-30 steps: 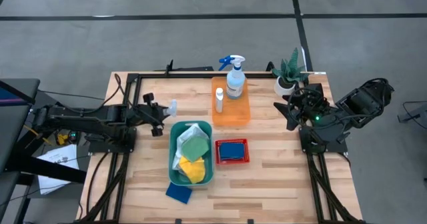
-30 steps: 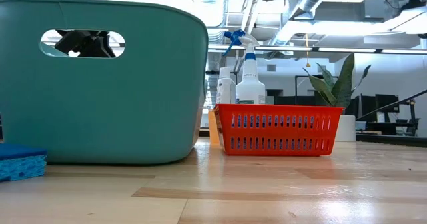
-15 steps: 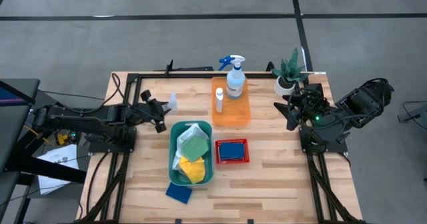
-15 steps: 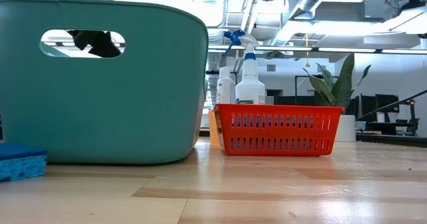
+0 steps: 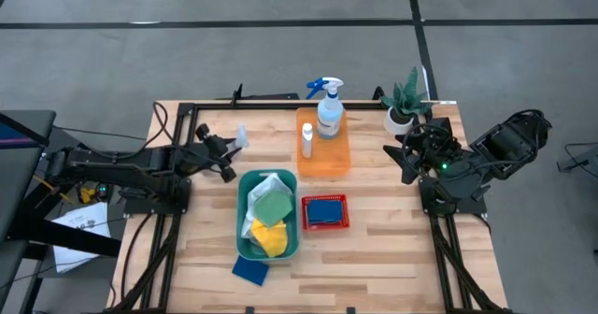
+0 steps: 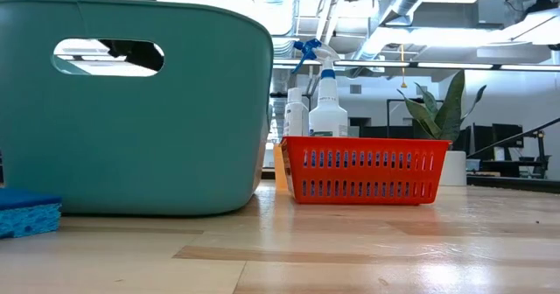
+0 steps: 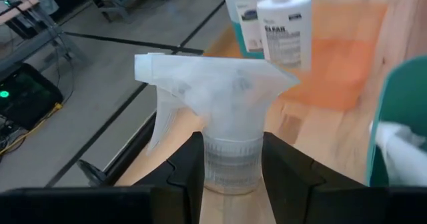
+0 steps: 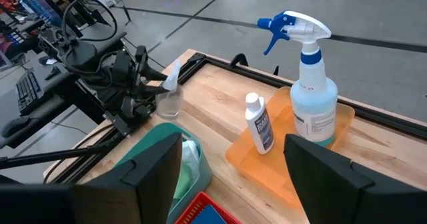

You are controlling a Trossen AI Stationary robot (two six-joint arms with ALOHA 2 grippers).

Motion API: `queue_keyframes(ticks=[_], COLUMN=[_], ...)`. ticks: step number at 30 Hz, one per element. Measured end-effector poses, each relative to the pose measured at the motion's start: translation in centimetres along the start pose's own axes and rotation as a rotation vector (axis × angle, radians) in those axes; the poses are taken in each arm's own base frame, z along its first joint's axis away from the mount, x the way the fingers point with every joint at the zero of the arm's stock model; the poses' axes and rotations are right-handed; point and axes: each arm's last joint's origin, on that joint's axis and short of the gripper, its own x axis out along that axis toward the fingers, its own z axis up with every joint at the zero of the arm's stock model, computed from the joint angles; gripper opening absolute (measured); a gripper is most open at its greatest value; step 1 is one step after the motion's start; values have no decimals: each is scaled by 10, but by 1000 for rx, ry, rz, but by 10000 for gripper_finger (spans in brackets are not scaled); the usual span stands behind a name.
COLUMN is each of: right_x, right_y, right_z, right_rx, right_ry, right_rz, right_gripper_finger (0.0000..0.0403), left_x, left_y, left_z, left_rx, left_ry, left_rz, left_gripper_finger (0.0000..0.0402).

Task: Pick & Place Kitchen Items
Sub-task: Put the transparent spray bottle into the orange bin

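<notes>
My left gripper (image 5: 227, 155) is over the table's far left part, shut on a small clear spray bottle (image 5: 241, 138) with a pale trigger head (image 7: 200, 77). A blue-triggered spray bottle (image 5: 329, 108) and a small white bottle (image 5: 306, 138) stand on an orange tray (image 5: 327, 157). Green, yellow and white cloths (image 5: 269, 211) lie in a teal bin (image 5: 245, 222). One blue sponge (image 5: 324, 211) lies in a red basket (image 5: 324, 226), another (image 5: 249, 269) on the table. My right gripper (image 8: 233, 144) is raised at the right, open, nothing between its fingers. My left gripper pinches the clear bottle's ribbed collar (image 7: 230, 167), just under the trigger head, between its two fingers (image 7: 190, 167). The fingers come about level from the table's left side. The bottle stands roughly upright with its head up, and looks lifted clear of the table (image 8: 167, 104).
A potted plant (image 5: 404, 104) stands at the far right corner beside my right arm. The teal bin, red basket and orange tray fill the table's middle. Bare wood lies along the near right part (image 5: 392, 258) and the left edge (image 5: 187, 230).
My left gripper has rolled about its own axis, tipped upward and risen slightly while staying shut on the clear bottle. The bottle has swung toward the table's far edge and stands more upright than before.
</notes>
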Motion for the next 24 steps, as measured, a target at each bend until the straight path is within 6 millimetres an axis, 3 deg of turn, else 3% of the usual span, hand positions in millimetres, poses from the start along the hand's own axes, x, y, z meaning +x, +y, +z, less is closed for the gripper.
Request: queue_keyframes(ticks=[24], right_x=[0], right_y=[0], right_z=[0], right_rx=[0], right_ry=[1], right_rz=[1], right_gripper_finger=[255], left_x=[-1], left_y=[3], left_z=[14], left_rx=[-148], left_ry=[-123], left_rz=[79], left_gripper_finger=[113])
